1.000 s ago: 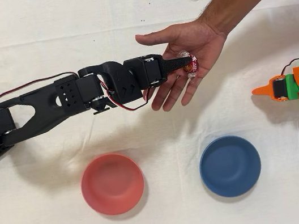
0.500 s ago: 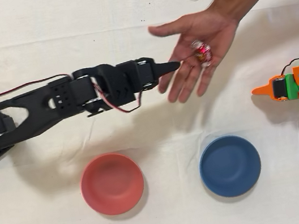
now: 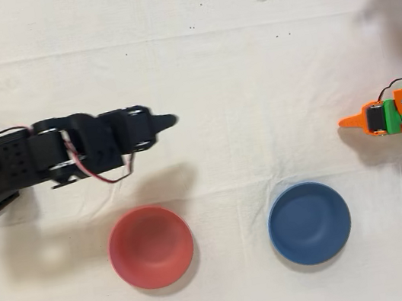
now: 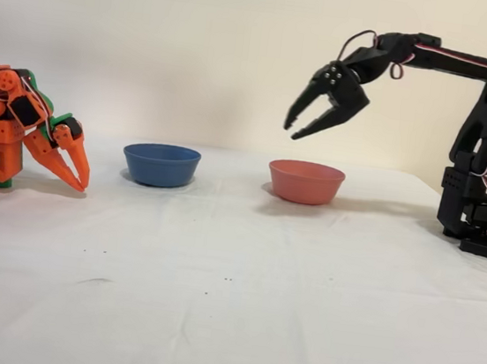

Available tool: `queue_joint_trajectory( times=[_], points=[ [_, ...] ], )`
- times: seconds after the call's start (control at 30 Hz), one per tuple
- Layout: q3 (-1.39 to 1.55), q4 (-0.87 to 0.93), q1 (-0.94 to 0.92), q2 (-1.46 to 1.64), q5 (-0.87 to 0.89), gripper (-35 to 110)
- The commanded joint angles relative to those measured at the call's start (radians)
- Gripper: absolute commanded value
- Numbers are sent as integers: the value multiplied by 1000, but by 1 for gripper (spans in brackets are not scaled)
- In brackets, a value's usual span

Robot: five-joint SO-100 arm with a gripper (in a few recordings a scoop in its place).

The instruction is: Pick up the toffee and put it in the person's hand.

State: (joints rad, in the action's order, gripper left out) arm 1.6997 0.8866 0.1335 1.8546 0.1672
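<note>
One small toffee is the thing to hand over, and where it lies now I cannot tell. By its kind it should be light, hard under a slick wrapper, best pinched across the round body rather than the twisted end. The gripper (image 4: pixel 292 132) hangs high above the worktop (image 3: pixel 231 53) with its jaws nearly shut and nothing between them; in the overhead view it (image 3: pixel 169 119) sits at about 9 o'clock. A blurred dark patch (image 3: pixel 400 1) at 2 o'clock may be a shadow. The red bowl (image 3: pixel 151 247) lies at 7 o'clock, the blue bowl (image 3: pixel 309 223) at 5, the idle orange arm (image 3: pixel 399 113) at 3.
</note>
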Motion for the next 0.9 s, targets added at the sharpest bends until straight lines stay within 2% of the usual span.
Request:
queue_joint_trajectory(
  times=[0.0,0.13,0.4,0.87],
  points=[
    [189,-34,-15,249,15,0],
    [430,-83,-28,465,-21,0],
    [772,-60,-87,851,-51,0],
    [1097,55,-210,1284,-72,0]
  ],
)
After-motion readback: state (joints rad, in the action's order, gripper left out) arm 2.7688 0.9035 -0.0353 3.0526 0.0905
